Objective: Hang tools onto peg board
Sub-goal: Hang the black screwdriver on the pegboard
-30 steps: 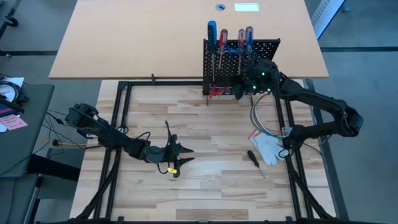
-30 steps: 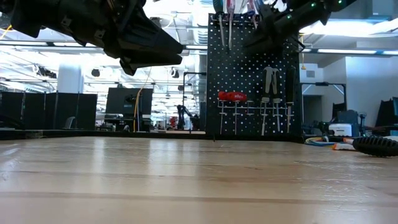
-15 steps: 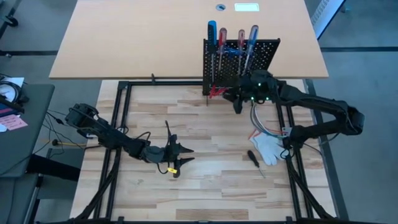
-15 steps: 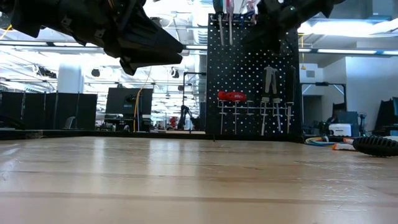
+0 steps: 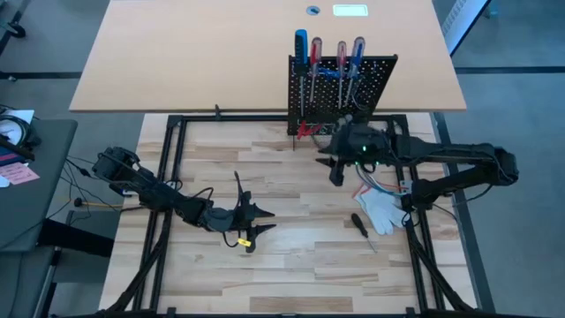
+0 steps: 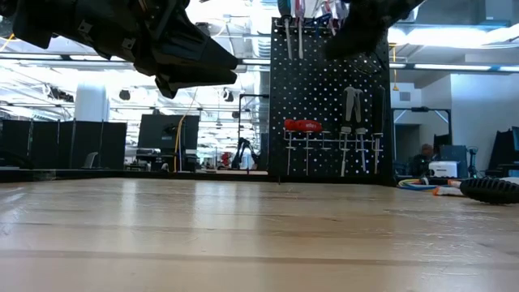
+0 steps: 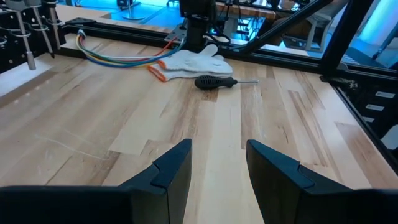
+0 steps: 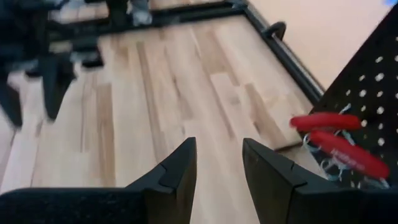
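Four slim screwdrivers with blue and red handles (image 5: 327, 64) already hang on the small square black perforated peg board (image 5: 375, 71), which stands upright at the far edge of the pale wooden slatted table (image 5: 291, 256). A pair of small red-handled pliers (image 8: 333, 146) sits on the hook row along the board's bottom. One black-handled screwdriver (image 5: 360, 225) lies on the table toward the right edge, just beside the white fabric glove (image 5: 380, 210) and the grey coiled cable (image 5: 366, 172).

The right claw (image 5: 335, 168) hovers just in front of the board, fingers apart and holding nothing. The left claw (image 5: 256, 228) waits near the left side of the table, fingers likewise apart and empty.

Judged remaining step: retrieve the black-handled screwdriver and hang it.

Hazards:
- The glove lies against the tool; a low approach can snag the fabric and drag it along.
- The cable loops lie between the board and the tool; the right arm may catch them.
- A careless pass close to the board could dislodge the hung tools or tip the board on its feet.
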Controlling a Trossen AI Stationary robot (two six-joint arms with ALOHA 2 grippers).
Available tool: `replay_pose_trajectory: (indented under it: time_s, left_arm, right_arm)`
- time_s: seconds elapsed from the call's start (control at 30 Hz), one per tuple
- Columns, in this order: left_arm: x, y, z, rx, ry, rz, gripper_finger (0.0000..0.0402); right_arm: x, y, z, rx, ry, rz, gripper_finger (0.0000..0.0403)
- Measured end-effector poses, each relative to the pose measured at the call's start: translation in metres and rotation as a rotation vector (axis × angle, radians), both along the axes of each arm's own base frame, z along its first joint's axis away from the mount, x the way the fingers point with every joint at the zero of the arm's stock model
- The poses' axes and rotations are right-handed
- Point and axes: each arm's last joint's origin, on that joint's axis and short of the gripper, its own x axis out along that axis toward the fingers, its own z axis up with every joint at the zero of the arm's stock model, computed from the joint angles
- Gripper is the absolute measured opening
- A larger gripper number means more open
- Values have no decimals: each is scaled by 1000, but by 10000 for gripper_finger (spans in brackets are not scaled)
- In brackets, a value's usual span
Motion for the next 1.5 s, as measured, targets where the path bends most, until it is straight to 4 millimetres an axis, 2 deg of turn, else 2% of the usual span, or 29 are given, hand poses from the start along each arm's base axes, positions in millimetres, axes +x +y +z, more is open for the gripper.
replay_pose_trajectory:
  time_s: [0.17,0.37,0.57,0.7,0.8,0.9,1.0,1.1,1.2,1.3,1.4,1.5]
  left_arm:
    - [0,-1,0,2,4,-4,146]
    - [-1,-3,0,2,4,-12,146]
    - [-1,-3,0,2,4,-11,146]
    - [-1,-3,0,2,4,-12,146]
    - [-1,-3,0,2,4,-11,146]
    - [-1,-3,0,2,4,-11,146]
    - [-1,-3,0,2,4,-11,146]
    - [-1,-3,0,2,4,-11,146]
    - [-1,-3,-1,3,6,-11,146]
    - [-1,-3,-1,3,9,-11,146]
    - [-1,-3,-1,2,10,-11,146]
    - [-2,-3,-2,2,15,-12,146]
  right_arm:
    - [-11,35,0,-51,90,29,136]
    - [-36,93,-13,-94,254,-21,136]
    - [-54,152,-41,-17,393,-31,136]
    - [-57,176,-70,29,504,-160,144]
    - [-56,177,-93,24,651,-288,172]
    - [-47,175,-111,-7,726,-372,222]
    - [-34,172,-123,7,746,-387,275]
    - [-19,167,-132,43,774,-325,308]
    - [-9,160,-136,46,793,-273,316]
    - [-7,151,-137,34,824,-291,312]
    - [-12,147,-135,20,859,-320,307]
    - [-26,146,-139,67,849,-308,305]
